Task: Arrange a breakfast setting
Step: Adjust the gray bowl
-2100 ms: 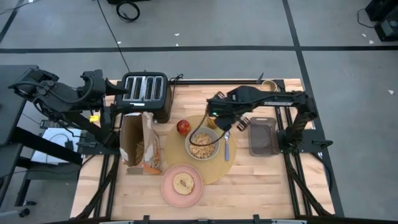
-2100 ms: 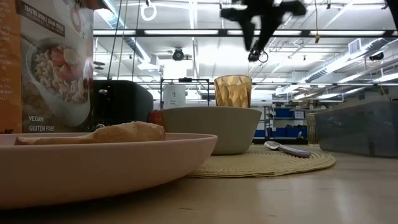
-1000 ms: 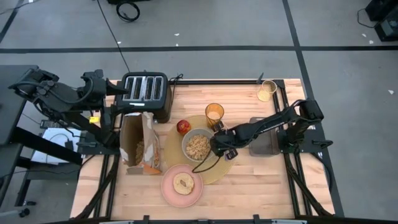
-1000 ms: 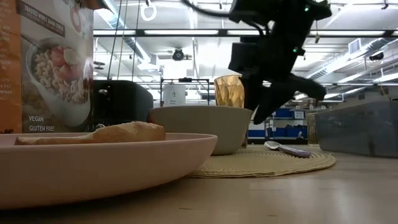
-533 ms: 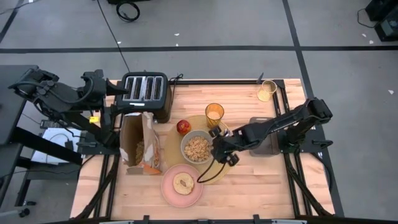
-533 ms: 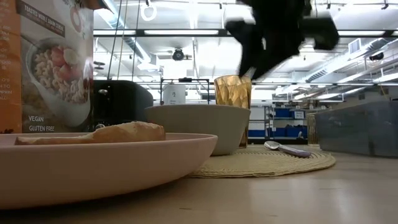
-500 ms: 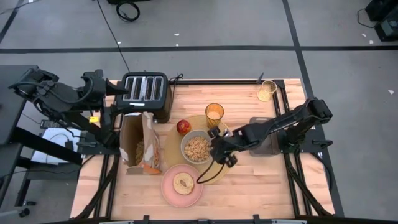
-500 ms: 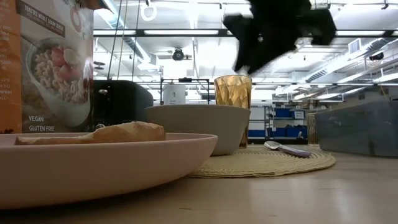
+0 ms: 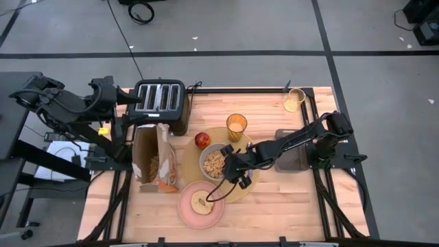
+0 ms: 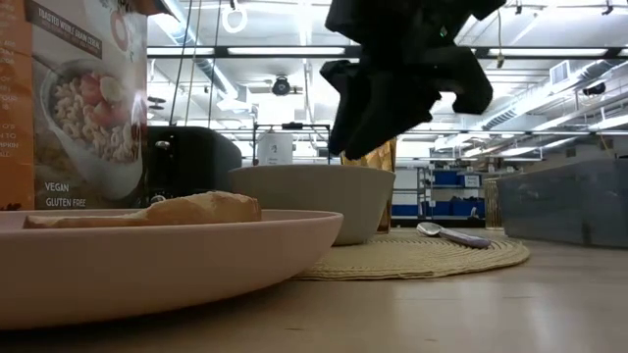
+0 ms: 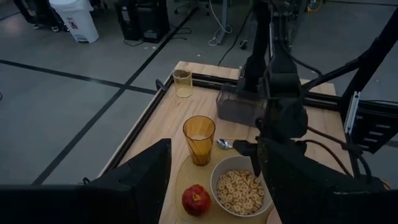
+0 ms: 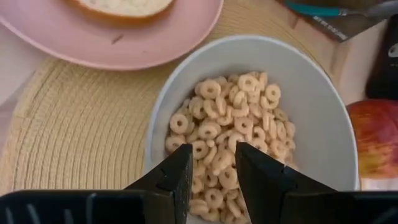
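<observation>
We see the round tan placemat (image 9: 233, 180) in the middle of the table (image 9: 288, 199). The grey-green bowl (image 9: 215, 162) sits on the mat and is full of little cereal rings (image 12: 231, 143). The red apple (image 9: 202, 140) is at about 11 o'clock from the bowl, just beside it. The amber tumbler (image 9: 236, 127) stands at about 1 o'clock from the bowl. The pink plate (image 9: 199, 203) with the toast round (image 9: 201, 202) on it lies at about 7 o'clock, its edge over the mat. The spoon (image 10: 453, 234) lies on the mat at the bowl's 3 o'clock side.

The right gripper (image 9: 230, 167) hangs above the bowl's 3 o'clock edge. Its fingers (image 12: 177, 177) are a small gap apart and hold nothing. The left gripper (image 9: 132, 101) waits by the black toaster (image 9: 160, 103), at about 10 o'clock, with its fingers wide apart and nothing in them.
</observation>
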### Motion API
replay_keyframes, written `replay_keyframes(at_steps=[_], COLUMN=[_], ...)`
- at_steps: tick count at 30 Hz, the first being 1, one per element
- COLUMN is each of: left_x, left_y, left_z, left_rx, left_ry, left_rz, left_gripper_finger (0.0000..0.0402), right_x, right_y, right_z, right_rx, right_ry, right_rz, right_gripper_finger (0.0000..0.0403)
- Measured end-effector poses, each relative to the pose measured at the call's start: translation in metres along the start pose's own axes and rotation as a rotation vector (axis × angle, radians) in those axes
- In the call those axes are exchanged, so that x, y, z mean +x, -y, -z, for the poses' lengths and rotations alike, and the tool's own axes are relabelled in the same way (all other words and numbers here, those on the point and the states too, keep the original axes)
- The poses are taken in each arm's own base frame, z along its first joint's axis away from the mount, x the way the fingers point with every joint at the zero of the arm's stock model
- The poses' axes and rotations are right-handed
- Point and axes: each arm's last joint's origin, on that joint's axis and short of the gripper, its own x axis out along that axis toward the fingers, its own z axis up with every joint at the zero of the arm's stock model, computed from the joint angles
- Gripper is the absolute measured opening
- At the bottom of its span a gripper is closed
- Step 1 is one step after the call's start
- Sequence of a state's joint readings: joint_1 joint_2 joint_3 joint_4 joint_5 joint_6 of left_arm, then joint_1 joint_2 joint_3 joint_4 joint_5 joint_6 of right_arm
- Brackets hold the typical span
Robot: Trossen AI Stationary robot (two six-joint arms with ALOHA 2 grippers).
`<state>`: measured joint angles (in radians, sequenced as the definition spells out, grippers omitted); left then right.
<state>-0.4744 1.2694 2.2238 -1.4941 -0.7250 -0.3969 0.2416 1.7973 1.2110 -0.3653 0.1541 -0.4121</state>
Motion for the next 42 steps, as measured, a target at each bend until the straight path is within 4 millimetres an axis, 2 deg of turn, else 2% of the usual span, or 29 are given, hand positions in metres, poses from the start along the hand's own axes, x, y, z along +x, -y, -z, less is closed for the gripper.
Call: replay_keyframes(at_steps=[10, 17, 24, 37, 42], left_x=[0.000, 0.000, 0.000, 0.000, 0.000], left_y=[0.000, 0.000, 0.000, 0.001, 0.001], left_z=[0.000, 0.000, -0.001, -0.001, -0.001], left_rx=[0.000, 0.008, 0.015, 0.011, 0.011], left_ry=[0.000, 0.000, 0.009, 0.012, 0.012], left_rz=[0.000, 0.000, 0.003, 0.005, 0.005], left_gripper_finger=[0.0244, 0.0244, 0.0244, 0.0244, 0.0244], right_x=[0.000, -0.017, 0.003, 0.001, 0.000], right_y=[-0.006, -0.001, 0.004, 0.000, 0.002], right_z=[0.001, -0.006, 0.009, 0.007, 0.005], right_rx=[0.032, 0.049, 0.065, 0.070, 0.067], right_ry=[0.019, 0.079, -0.026, 0.018, 0.022], right_rz=[-0.132, -0.104, -0.067, -0.189, -0.129], right_gripper_finger=[0.0129, 0.0129, 0.0129, 0.0129, 0.0129])
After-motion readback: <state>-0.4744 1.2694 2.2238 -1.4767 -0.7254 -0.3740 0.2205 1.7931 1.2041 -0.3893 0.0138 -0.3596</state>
